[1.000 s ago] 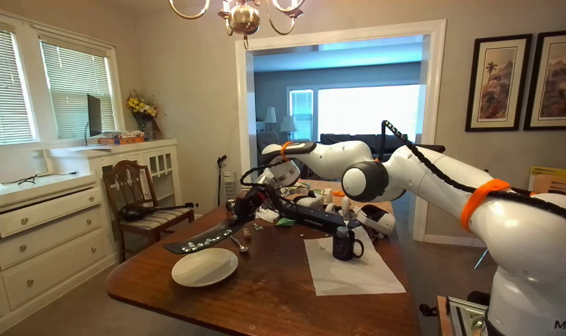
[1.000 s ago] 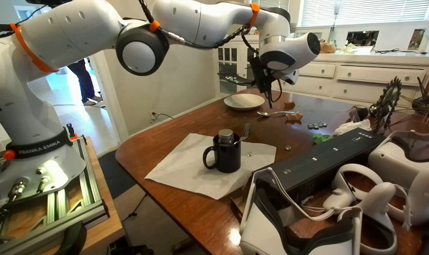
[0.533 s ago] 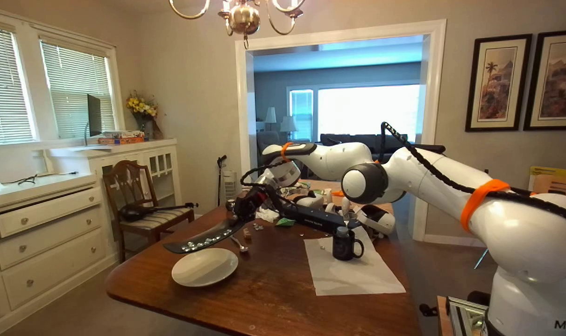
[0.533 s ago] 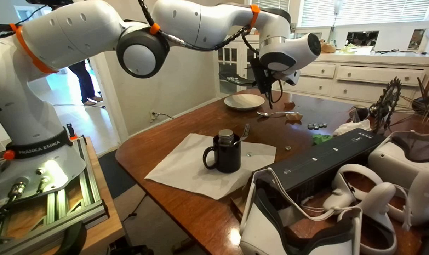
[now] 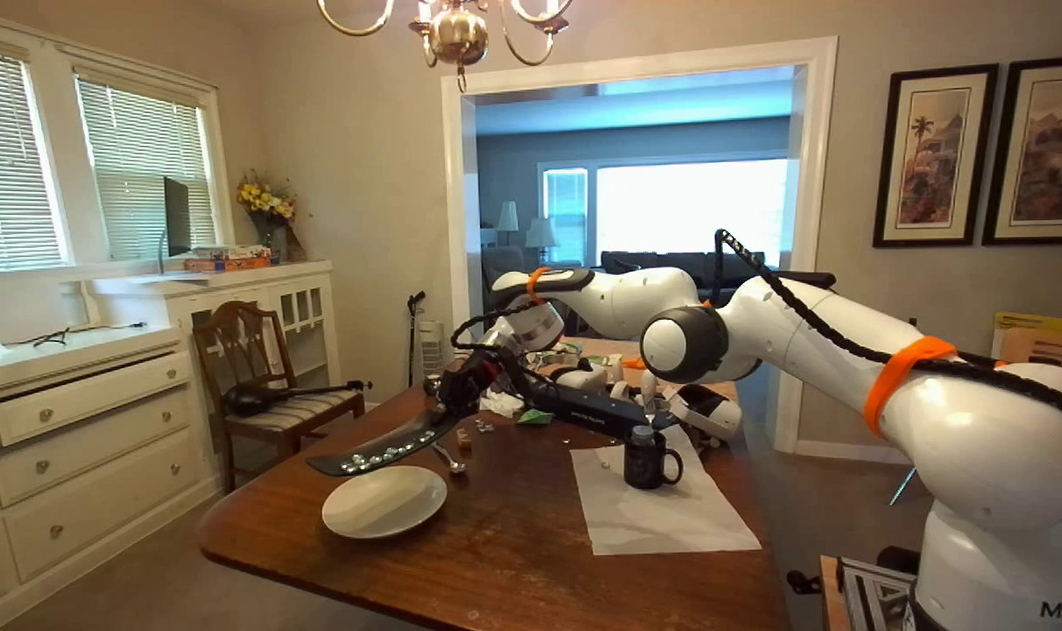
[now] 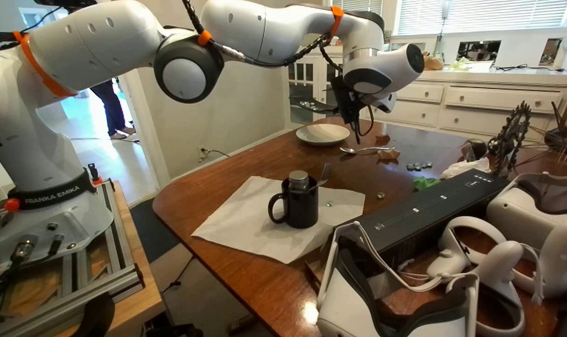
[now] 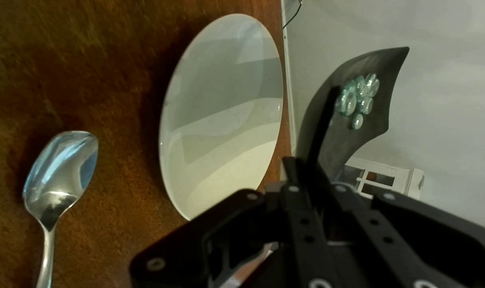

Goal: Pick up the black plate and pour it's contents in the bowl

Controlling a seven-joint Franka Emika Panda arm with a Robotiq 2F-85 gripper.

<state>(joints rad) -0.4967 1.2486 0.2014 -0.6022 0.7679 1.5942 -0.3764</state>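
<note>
Our hand (image 7: 309, 171) grips one black tray (image 7: 342, 136) by its end, holding it higher than the one white bowl (image 7: 222, 120) and near it, probably ready for pouring. It faces up, we judge, so that its glass beads (image 7: 349, 103) won't spill: at least eight, overlapping. The bowl holds none. One spoon (image 7: 62, 176) lies near the bowl on the table (image 7: 118, 224).

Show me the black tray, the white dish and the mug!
Black tray (image 7: 344, 138), wrist view: bare patch of its surface.
White dish (image 7: 222, 118), wrist view: middle of its inside.
Mug (image 6: 302, 209), in an exterior view: its side.
</note>
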